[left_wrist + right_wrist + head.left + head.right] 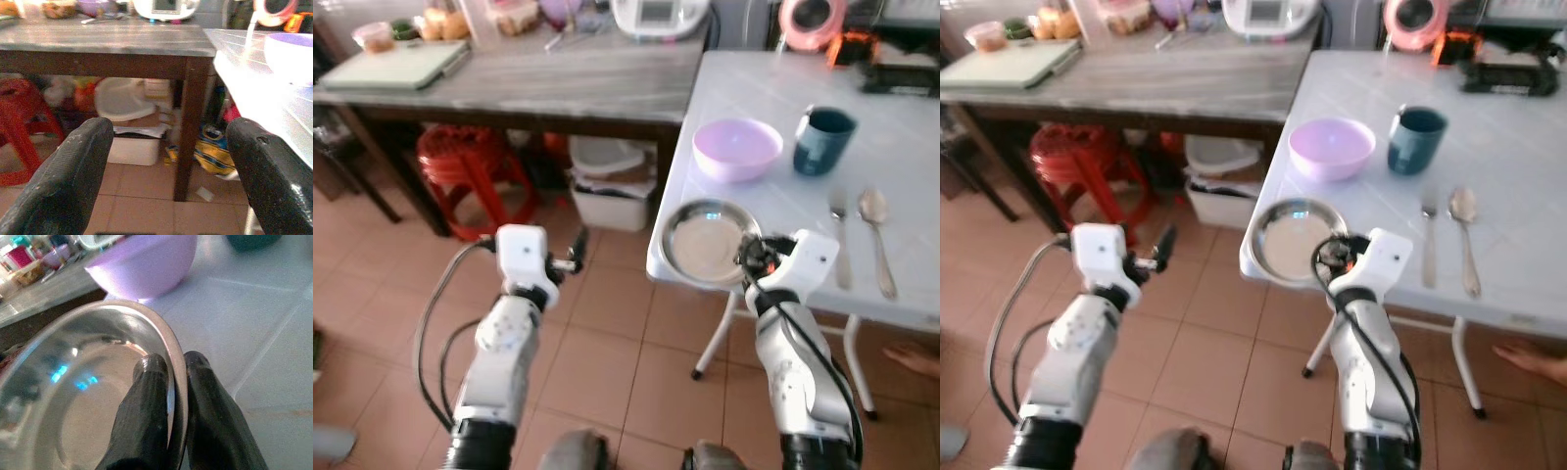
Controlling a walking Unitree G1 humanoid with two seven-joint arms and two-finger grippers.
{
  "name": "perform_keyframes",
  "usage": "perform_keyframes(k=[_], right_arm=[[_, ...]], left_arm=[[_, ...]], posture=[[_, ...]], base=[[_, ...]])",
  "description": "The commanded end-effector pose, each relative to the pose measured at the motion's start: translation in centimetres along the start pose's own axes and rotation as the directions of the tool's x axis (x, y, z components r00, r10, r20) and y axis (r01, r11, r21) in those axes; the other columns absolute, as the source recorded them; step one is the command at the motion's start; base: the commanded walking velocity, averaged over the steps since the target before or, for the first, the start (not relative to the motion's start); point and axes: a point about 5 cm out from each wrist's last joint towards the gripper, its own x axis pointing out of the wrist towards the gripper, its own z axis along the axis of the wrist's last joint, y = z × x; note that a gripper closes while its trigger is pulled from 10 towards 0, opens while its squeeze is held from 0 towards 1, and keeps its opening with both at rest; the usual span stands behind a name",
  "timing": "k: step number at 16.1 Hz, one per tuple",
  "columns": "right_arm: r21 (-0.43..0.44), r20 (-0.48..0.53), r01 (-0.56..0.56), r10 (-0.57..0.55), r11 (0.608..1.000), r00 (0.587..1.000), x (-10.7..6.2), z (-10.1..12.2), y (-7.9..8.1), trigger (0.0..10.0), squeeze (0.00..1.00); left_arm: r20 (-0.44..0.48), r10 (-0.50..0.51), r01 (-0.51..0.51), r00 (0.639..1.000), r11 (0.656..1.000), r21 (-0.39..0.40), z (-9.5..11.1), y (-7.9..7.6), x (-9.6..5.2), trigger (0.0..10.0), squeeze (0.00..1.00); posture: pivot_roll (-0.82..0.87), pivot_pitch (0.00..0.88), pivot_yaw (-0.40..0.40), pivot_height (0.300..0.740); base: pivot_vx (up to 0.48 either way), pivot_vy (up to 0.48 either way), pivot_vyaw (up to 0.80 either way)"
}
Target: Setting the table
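Your right gripper (171, 377) is pinching the rim of the metal plate (705, 240), which is held just above the near edge of the white table (901, 147). Try moving it slowly inward, toward the fork (840, 235). Your left gripper (166, 161) is hanging open over the floor.

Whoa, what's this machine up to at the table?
It is setting the table. Its right tool is pinched shut on the rim of a steel plate at the near corner of the white table. Behind the plate sit a lilac bowl and a dark teal mug, with a fork and spoon laid side by side to the right. Its left tool hangs open over the tiled floor, holding nothing.
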Motion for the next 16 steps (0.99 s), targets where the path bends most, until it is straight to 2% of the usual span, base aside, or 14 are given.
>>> perform_keyframes(k=[1,3,5,6,10,12,16], right_arm=[[-0.028,0.043,-0.035,0.036,0.999,0.998,0.0,0.6,0.9,10.0,0.00],[-0.067,0.074,0.000,0.005,0.998,0.997,-0.4,0.8,-0.1,10.0,0.00],[-0.116,0.095,-0.013,0.024,0.993,0.995,-0.5,1.1,0.1,10.0,0.00],[-0.134,0.111,-0.002,0.017,0.991,0.994,-0.4,1.3,0.2,10.0,0.00],[-0.205,0.148,0.034,-0.003,0.978,0.989,0.3,1.9,0.1,10.0,0.00],[-0.277,0.163,0.054,-0.008,0.959,0.987,0.8,2.2,0.1,10.0,0.00],[-0.300,0.209,0.044,0.021,0.953,0.978,1.3,2.7,0.9,10.0,0.00]], left_arm=[[0.006,0.050,-0.050,0.999,0.999,0.017,0.2,1.3,-0.1,10.0,0.00],[0.027,0.079,-0.080,0.996,0.997,0.018,0.3,1.8,-0.1,10.0,0.00],[0.040,0.094,-0.095,0.995,0.995,0.012,0.3,1.9,-0.1,10.0,0.00],[0.041,0.097,-0.098,0.994,0.995,0.024,0.2,1.8,-0.1,10.0,0.00],[0.073,0.050,-0.048,0.996,0.999,-0.026,0.7,1.0,-0.2,10.0,0.00],[0.089,0.034,-0.032,0.995,0.999,-0.022,1.0,0.9,0.0,10.0,0.00],[0.098,0.031,-0.030,0.995,0.999,-0.016,1.3,0.9,0.3,10.0,0.00]], posture=[[-0.03,0.000,0.049,0.740],[-0.02,0.000,0.035,0.740],[-0.03,0.000,0.032,0.740],[-0.03,0.000,0.030,0.740],[-0.04,0.000,0.040,0.740],[-0.03,0.000,0.041,0.740],[-0.03,0.000,0.039,0.740]], base=[[0.000,0.480,0.00],[0.000,0.480,0.00],[0.000,0.476,0.00],[0.000,0.000,0.00],[0.000,0.000,0.00],[0.287,0.000,0.00],[0.305,0.000,0.00]])
